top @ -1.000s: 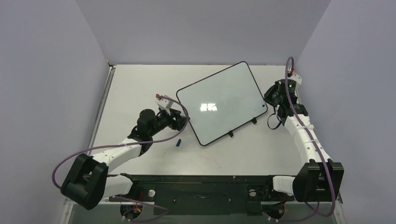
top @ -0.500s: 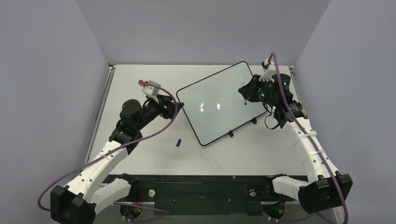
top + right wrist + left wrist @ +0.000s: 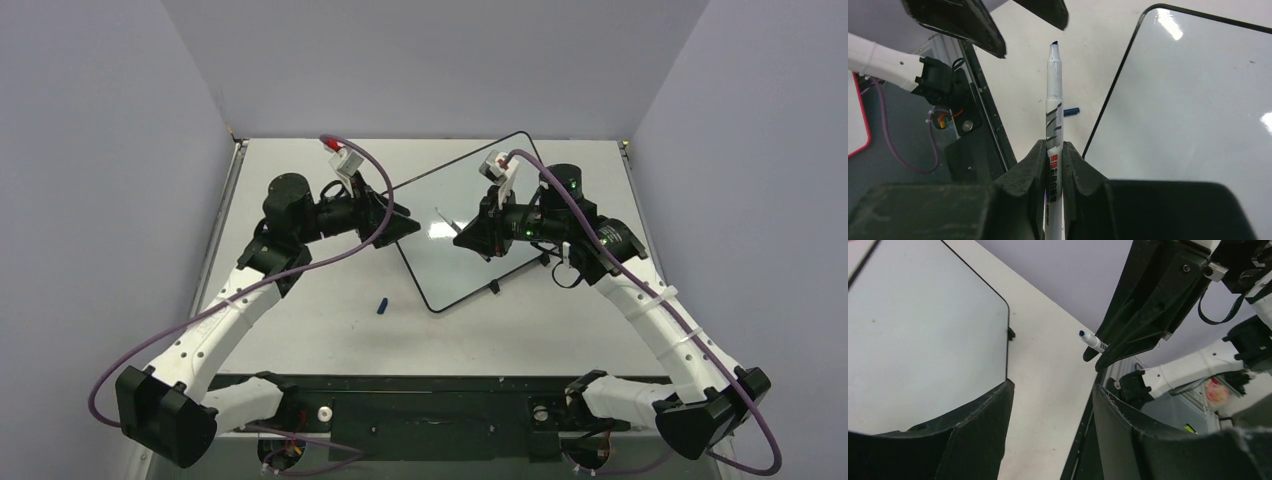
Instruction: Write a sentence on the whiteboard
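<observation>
The whiteboard (image 3: 470, 215) lies slanted on the table, a glossy white board with a thin black frame. Its face is bare apart from glare, and no sentence shows on it. My right gripper (image 3: 462, 238) hovers over the board's middle, pointing left, shut on a white marker (image 3: 1054, 100) whose uncapped blue tip (image 3: 1082, 333) sticks out ahead. My left gripper (image 3: 405, 228) is raised over the board's left edge, facing the right one. It is open, with nothing between its black fingers (image 3: 975, 432). The marker tip points at the gap between them.
A small blue marker cap (image 3: 382, 305) lies on the table just left of the board's near corner, also seen in the right wrist view as the cap (image 3: 1071, 111). Grey walls enclose the table on three sides. A black rail (image 3: 430, 385) runs along the near edge.
Both arms rose and swung toward each other. The right gripper carried the marker from the board's right edge to over its middle. The left gripper lifted from the board's left corner.
</observation>
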You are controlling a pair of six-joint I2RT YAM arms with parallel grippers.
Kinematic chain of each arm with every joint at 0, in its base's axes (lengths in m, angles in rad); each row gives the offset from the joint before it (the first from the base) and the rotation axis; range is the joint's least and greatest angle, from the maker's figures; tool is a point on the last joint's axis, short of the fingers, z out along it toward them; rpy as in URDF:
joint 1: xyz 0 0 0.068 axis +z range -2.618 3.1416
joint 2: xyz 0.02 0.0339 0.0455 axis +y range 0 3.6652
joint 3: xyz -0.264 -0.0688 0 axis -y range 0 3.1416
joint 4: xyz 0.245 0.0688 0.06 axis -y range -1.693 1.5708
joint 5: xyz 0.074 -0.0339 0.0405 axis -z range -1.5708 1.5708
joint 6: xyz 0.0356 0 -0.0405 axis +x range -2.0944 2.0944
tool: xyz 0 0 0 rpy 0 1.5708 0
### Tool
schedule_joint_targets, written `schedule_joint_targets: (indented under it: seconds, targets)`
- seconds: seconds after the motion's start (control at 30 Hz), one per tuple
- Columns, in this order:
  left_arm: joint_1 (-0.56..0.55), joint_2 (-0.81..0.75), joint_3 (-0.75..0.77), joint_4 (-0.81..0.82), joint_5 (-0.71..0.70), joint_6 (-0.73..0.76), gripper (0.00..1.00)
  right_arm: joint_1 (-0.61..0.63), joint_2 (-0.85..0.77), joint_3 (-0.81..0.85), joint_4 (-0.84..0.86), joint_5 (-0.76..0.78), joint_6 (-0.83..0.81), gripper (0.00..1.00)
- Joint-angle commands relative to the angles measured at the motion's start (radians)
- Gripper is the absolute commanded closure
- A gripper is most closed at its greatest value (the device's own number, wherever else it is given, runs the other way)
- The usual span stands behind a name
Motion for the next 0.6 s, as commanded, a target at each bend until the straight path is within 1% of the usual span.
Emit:
schedule_joint_targets:
  seconds: [0.0, 0.13, 0.33, 0.47, 0.57]
  targets:
    - [-0.006, 0.031, 0.036, 0.088, 0.194, -0.087, 0.43, 0.048, -0.006, 0.07, -0.08, -0.061, -0.12, 1.0]
    - [-0.008, 0.055, 0.036, 0.169, 0.259, -0.144, 0.43, 0.08, 0.006, 0.09, -0.113, -0.047, -0.141, 1.0]
    - [-0.018, 0.081, 0.038, 0.241, 0.317, -0.205, 0.43, 0.124, 0.042, 0.126, -0.164, -0.008, -0.17, 1.0]
    - [-0.036, 0.106, 0.049, 0.241, 0.334, -0.208, 0.43, 0.153, 0.064, 0.152, -0.185, 0.006, -0.184, 1.0]
    - [-0.048, 0.114, 0.053, 0.24, 0.337, -0.205, 0.45, 0.166, 0.075, 0.167, -0.196, 0.011, -0.191, 1.0]
